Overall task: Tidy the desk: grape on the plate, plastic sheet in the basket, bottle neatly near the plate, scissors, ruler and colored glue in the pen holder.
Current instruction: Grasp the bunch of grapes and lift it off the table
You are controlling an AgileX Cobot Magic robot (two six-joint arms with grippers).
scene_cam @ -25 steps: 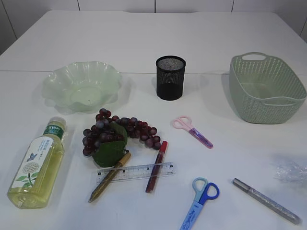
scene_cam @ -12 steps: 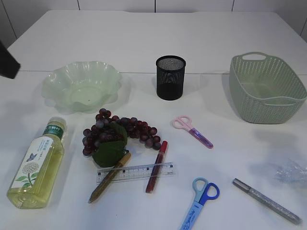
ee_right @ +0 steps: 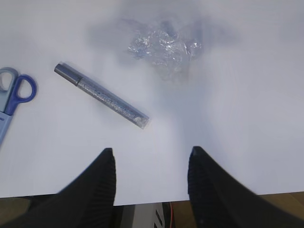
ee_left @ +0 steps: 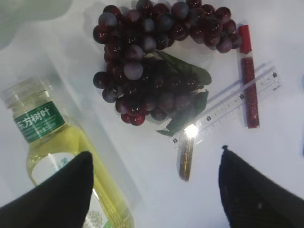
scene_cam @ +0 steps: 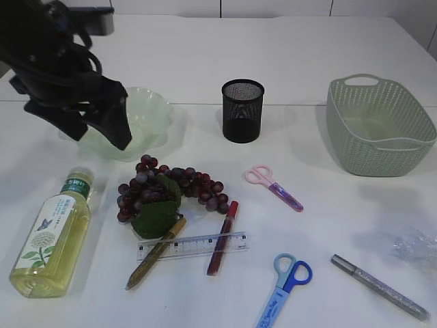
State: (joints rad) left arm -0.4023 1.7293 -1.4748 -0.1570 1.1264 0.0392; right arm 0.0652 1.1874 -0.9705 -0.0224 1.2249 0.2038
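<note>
The left gripper (scene_cam: 102, 119) hangs wide open and empty over the plate (scene_cam: 153, 113), above the grape (ee_left: 147, 71) lying on the desk beside the bottle (scene_cam: 51, 236); next, I judge, it must descend and straddle the bunch.

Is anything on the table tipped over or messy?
Yes. The bottle lies on its side, not standing. The gold glue pen and red glue pen lie across the ruler. Nothing looks spilled.
</note>
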